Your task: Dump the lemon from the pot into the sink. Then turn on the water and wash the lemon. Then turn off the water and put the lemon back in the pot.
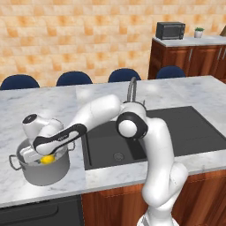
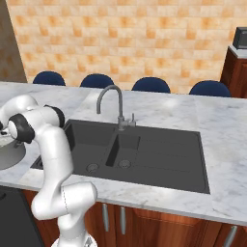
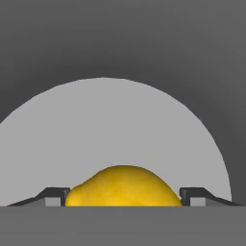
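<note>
On the left end of the marble counter point(image 1: 53, 106), in the left base view, I see the grey pot point(image 1: 42, 170) standing upright beside the dark sink point(image 1: 176, 132). My arm bends down so the gripper point(image 1: 44, 157) sits inside the pot's mouth, at the yellow lemon point(image 1: 47, 159).

In the right base view, the faucet point(image 2: 112, 103) stands behind the sink point(image 2: 159, 159) with no water running; the pot's rim point(image 2: 9, 157) shows at the left edge.

In the hand view, the lemon point(image 3: 124, 186) lies on the pot's pale floor point(image 3: 115, 129) between the two fingertips point(image 3: 55, 195), one at each end. They appear to touch it, so I judge the claw clamped on the lemon, probably to lift it rather than tip the pot.
</note>
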Tool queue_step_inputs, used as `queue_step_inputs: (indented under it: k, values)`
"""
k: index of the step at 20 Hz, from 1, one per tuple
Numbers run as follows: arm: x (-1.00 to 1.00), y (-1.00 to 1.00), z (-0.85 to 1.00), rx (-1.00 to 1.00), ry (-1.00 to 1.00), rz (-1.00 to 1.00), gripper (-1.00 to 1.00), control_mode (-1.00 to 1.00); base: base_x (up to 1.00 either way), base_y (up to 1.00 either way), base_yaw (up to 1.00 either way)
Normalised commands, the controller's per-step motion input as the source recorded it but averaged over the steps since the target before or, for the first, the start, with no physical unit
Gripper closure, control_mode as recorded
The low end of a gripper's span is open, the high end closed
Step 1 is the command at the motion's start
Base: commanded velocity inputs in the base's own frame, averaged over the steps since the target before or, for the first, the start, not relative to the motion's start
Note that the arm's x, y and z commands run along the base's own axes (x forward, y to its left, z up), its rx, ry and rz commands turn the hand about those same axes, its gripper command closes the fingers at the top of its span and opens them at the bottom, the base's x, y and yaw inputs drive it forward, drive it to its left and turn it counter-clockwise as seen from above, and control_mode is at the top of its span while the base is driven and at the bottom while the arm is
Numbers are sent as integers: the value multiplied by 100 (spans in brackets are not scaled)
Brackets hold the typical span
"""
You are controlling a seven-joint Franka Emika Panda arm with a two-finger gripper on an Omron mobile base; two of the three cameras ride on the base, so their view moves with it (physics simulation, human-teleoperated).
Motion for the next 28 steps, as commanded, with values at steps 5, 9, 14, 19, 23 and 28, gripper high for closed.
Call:
queue_step_inputs:
  k: [5,9,14,19,23,28]
  values:
    - [0,3,86,4,0,0,100,-100,0,0,0]
    - [0,5,94,2,0,0,100,-100,0,0,0]
    - [-5,0,100,0,0,0,100,-100,0,0,0]
    - [0,-79,98,-4,0,0,100,-100,0,0,0]
    - [-14,-99,97,0,0,0,100,-100,0,0,0]
    - [-20,-100,37,0,-4,-10,100,-100,0,0,0]
